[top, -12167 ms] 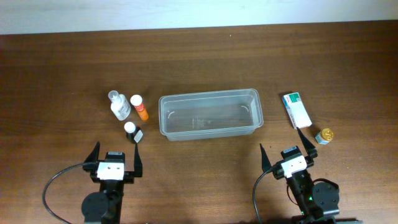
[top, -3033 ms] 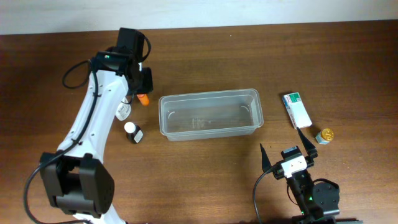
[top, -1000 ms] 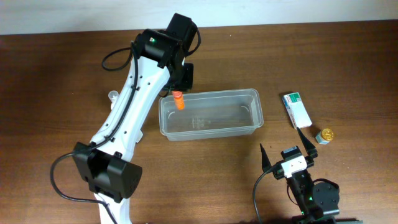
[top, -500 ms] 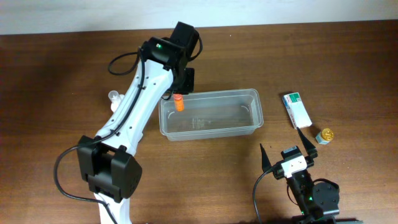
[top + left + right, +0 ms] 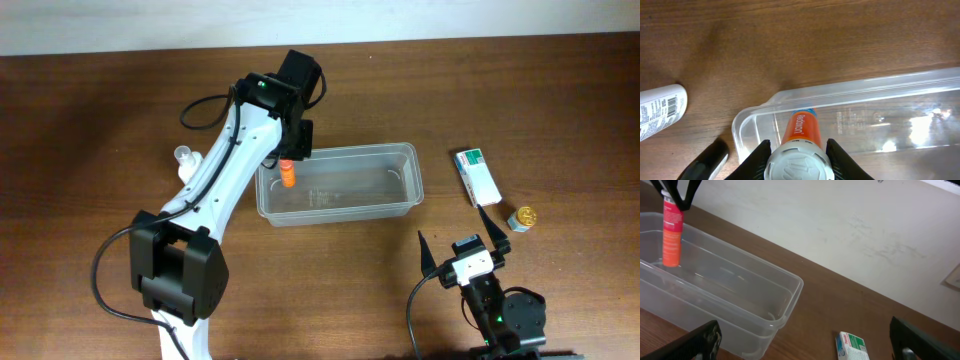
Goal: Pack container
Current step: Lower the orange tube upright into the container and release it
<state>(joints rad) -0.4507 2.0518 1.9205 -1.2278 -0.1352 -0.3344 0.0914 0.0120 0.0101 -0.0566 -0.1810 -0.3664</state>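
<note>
The container [image 5: 345,190], a clear plastic tub, sits open side up near the middle of the table [image 5: 90,120]. Its long axis runs left to right across my overhead view.

My left fingers [image 5: 759,156] are clamped on the white cap of an orange tube [image 5: 287,175]. The tube hangs upright, cap up, inside the container's left end, close to the far wall. My right fingers [image 5: 424,252] are spread wide with nothing between them, parked near the table's front edge, to the right of the container.

The overhead view shows the whole layout, but my left arm covers the container's far left corner there. The left wrist view looks straight down the tube [image 5: 801,127] and shows that corner's rounded rim [image 5: 747,117]. Only the right wrist view shows the tube [image 5: 671,235] from the side: it is vertical, its lower end down by the container floor [image 5: 735,292]. I cannot tell whether it touches.

A white-and-green carton [image 5: 477,176] lies to the right of the container, apart from it. A small gold-capped jar [image 5: 522,217] sits just to the right of the carton. To the left of the container, a white bottle [image 5: 660,112] stands upright, half hidden by my arm from overhead.
</note>
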